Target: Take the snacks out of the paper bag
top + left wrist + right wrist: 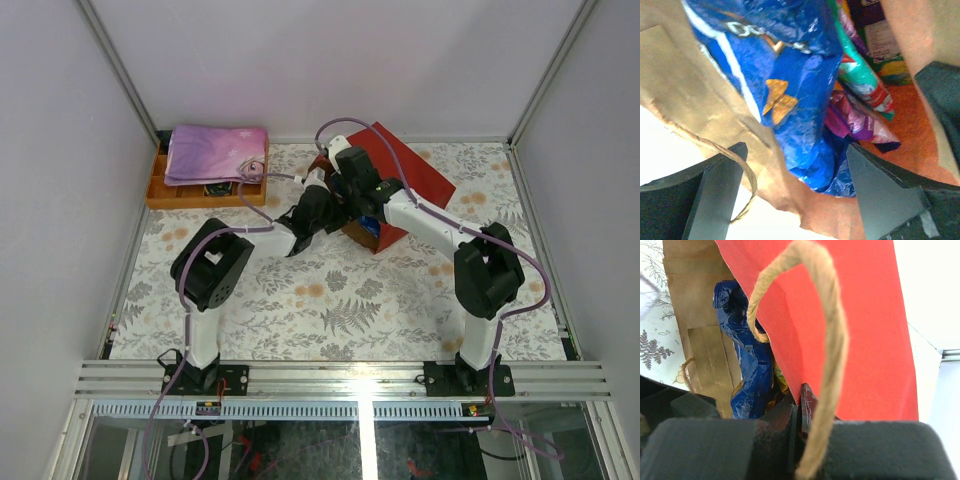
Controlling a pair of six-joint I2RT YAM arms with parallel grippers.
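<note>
The red paper bag (410, 175) lies on its side at the back middle of the table, mouth toward the arms. My right gripper (801, 390) is shut on the edge of its red wall (855, 330), with a string handle (832, 340) looping in front. My left gripper (796, 147) is open at the bag's mouth. Both fingers are on the inner side of the brown wall (685, 90). Between them lies the blue Doritos bag (790, 75). Green (860, 75) and purple (865, 125) packets lie deeper inside.
An orange tray (160, 190) with a folded purple-pink cloth (215, 152) on it stands at the back left. The table carries a floral cloth (330, 300). Another string handle (747, 175) hangs by my left finger. White walls and frame posts enclose the table.
</note>
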